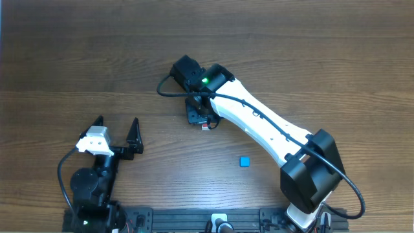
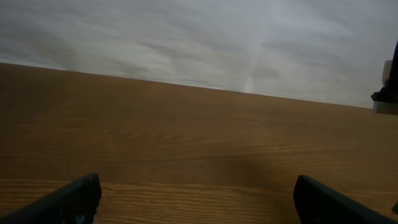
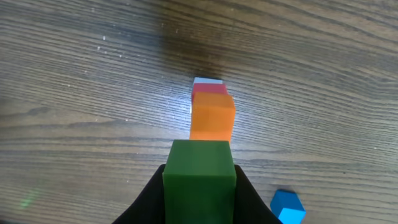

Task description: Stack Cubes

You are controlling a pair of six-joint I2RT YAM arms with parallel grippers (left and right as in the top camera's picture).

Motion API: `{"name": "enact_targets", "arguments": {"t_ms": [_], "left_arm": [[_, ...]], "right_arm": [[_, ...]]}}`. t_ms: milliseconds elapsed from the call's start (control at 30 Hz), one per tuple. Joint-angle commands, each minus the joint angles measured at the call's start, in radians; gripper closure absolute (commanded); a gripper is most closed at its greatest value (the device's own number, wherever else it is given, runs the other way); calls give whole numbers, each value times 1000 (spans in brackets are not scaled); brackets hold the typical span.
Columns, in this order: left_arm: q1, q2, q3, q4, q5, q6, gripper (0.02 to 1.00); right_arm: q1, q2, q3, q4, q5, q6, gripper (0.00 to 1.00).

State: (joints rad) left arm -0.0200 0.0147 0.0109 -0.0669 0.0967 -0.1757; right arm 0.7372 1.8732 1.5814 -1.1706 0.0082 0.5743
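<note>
Green cube (image 3: 199, 180) sits clamped in my right claw (image 3: 200, 200), orange cube (image 3: 212, 117) just past its tips; my left claw (image 2: 199, 200) gapes wide.

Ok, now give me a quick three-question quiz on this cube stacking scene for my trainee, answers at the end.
1. True or false: the left gripper is holding a cube.
2. Which cube sits between the fingers of the right gripper? A) blue B) green C) orange
3. Fill in: the cube lying alone on the table, apart from the stack, is ____.

Key
1. False: it is open and empty.
2. B: the green cube, held above the stack.
3. Blue: the blue cube.
</note>
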Motion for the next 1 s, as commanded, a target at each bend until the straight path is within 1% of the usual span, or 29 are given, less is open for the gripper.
{"name": "enact_targets", "arguments": {"t_ms": [33, 900, 933, 1000], "left_arm": [[5, -8, -5, -2, -5, 11, 20], [5, -8, -5, -2, -5, 11, 20], [5, -8, -5, -2, -5, 11, 18], [5, -8, -5, -2, -5, 11, 20]], "right_arm": [[-16, 36, 21, -1, 24, -4, 989], [-23, 97, 21, 15, 23, -3, 985], [-23, 97, 21, 16, 23, -3, 954], [-23, 97, 21, 16, 23, -3, 825]]}}
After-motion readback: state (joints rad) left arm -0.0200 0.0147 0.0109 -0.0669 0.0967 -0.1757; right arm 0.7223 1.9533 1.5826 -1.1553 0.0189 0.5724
